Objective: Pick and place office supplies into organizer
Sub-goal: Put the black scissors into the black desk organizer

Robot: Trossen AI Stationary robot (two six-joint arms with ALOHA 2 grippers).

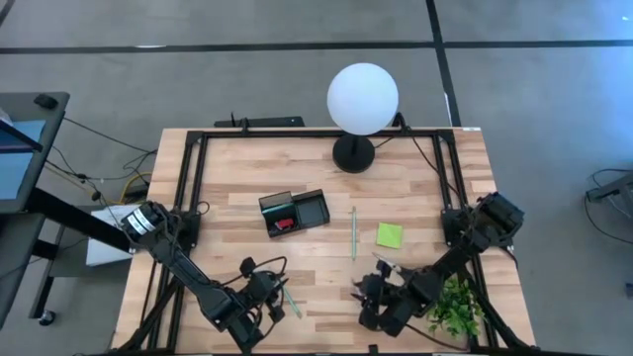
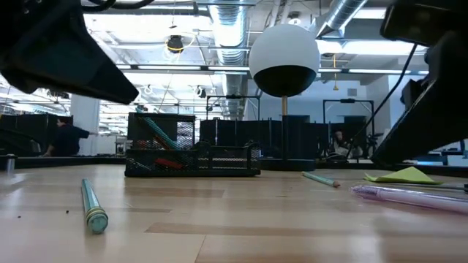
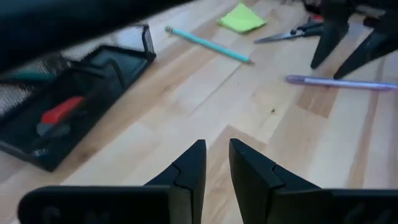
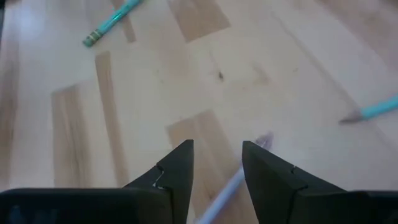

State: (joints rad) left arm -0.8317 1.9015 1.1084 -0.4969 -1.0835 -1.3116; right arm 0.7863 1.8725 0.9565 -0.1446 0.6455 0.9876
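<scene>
The black mesh organizer (image 1: 294,211) stands mid-table with a red item (image 3: 61,110) and a teal pen inside. My right gripper (image 4: 216,149) is open near the table's near edge, its fingers standing on either side of a lilac pen (image 4: 231,182) that lies flat on the wood without touching it. My left gripper (image 3: 216,155) hovers over bare wood with a narrow gap between its fingers, holding nothing. One teal pen (image 1: 293,303) lies beside it. Another teal pen (image 1: 353,233), the lime sticky pad (image 1: 389,234) and the scissors (image 3: 292,32) lie flat between the organizer and my right gripper.
A white globe lamp (image 1: 363,98) stands at the table's far edge, behind the organizer. A green plant (image 1: 456,309) sits at the near right corner beside my right arm. Black frame rails (image 1: 194,178) run along the table's sides. Bare wood lies between the two grippers.
</scene>
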